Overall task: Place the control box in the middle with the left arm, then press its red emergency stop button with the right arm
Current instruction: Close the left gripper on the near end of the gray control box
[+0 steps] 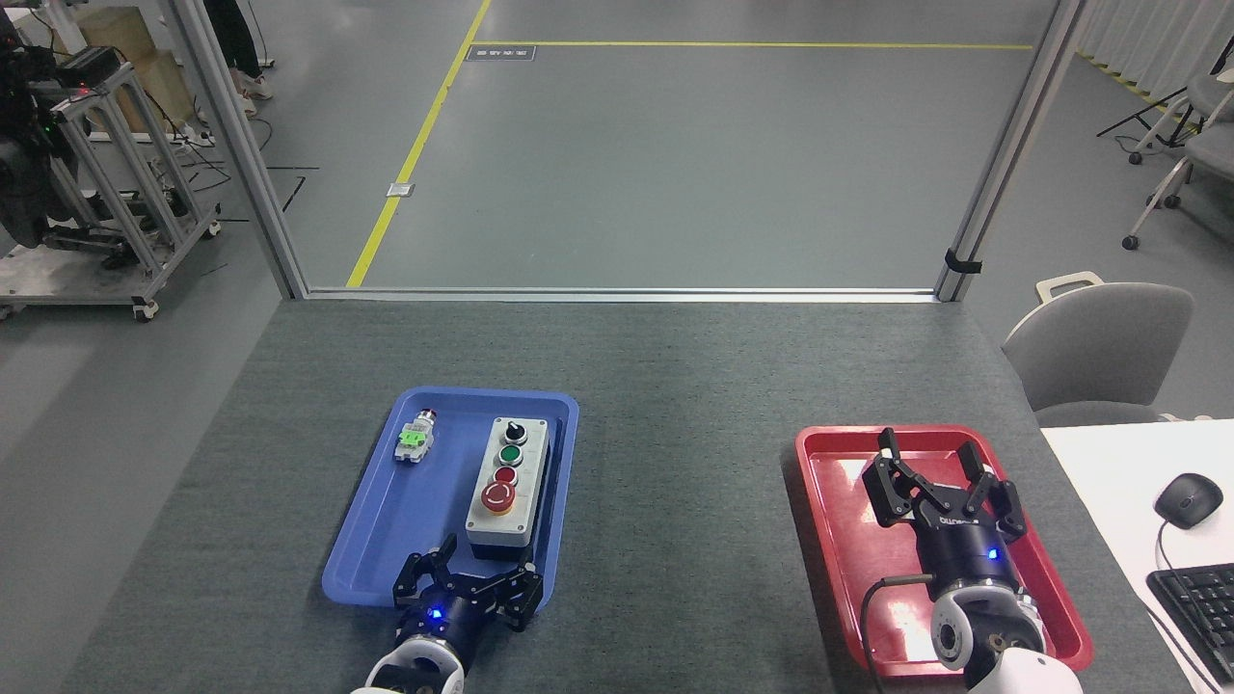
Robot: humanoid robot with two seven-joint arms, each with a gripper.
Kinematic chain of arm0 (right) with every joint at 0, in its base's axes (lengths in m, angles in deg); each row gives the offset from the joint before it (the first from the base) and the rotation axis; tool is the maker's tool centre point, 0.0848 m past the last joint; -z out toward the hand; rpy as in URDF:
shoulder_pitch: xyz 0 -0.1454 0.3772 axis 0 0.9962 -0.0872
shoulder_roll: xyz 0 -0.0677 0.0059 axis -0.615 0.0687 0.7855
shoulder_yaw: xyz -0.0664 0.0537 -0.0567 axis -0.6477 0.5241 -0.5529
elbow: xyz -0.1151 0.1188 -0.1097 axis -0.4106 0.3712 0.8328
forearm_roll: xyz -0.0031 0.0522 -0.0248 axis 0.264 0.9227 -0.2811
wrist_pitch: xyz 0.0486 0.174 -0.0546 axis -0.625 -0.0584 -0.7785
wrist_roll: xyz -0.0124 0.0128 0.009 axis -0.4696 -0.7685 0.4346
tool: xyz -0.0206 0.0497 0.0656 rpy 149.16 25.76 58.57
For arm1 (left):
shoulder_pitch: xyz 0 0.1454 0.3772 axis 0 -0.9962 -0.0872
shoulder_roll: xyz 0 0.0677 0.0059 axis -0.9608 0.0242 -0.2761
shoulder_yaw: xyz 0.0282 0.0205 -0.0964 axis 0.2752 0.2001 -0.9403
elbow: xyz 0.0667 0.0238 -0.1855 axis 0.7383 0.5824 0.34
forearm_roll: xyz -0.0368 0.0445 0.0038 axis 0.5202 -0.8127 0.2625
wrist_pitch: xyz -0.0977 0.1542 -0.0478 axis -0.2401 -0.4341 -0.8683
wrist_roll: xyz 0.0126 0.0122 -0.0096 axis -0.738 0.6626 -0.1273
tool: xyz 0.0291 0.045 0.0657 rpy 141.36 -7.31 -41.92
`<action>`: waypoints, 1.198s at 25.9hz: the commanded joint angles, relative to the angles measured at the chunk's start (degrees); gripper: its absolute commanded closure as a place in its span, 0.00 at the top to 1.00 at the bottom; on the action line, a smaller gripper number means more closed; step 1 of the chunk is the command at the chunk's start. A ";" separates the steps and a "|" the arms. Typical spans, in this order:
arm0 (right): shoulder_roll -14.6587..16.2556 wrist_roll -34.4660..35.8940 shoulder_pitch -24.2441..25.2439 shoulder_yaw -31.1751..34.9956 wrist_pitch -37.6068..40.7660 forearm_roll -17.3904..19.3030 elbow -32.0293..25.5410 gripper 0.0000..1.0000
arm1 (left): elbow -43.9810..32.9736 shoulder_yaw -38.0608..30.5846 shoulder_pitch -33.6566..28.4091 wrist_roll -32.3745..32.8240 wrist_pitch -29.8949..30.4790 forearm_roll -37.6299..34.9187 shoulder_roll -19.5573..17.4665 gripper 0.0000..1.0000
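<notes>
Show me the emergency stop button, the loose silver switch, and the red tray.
red emergency stop button (pixel 498 495), head view, on its red cap.
loose silver switch (pixel 415 440), head view, on its green block.
red tray (pixel 831 474), head view, on its bare floor.
</notes>
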 commanded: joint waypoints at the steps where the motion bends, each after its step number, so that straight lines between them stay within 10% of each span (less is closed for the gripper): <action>1: -0.06 -0.02 -0.05 0.00 -0.08 -0.01 0.00 1.00 | 2.79 0.01 1.94 0.06 -0.06 0.24 1.01 0.99; 21: 0.12 -0.02 -0.14 0.08 -0.08 0.08 0.09 1.00 | 14.75 0.45 11.70 -0.55 -1.29 -0.11 1.98 0.98; 29: 0.47 -0.28 -0.14 0.00 0.10 0.08 0.09 1.00 | 15.45 0.36 12.14 -0.55 -0.24 0.41 1.45 0.09; 31: 0.38 -0.28 -0.14 0.00 0.01 0.08 0.09 1.00 | 15.54 0.09 12.49 -0.82 0.11 0.50 1.45 0.05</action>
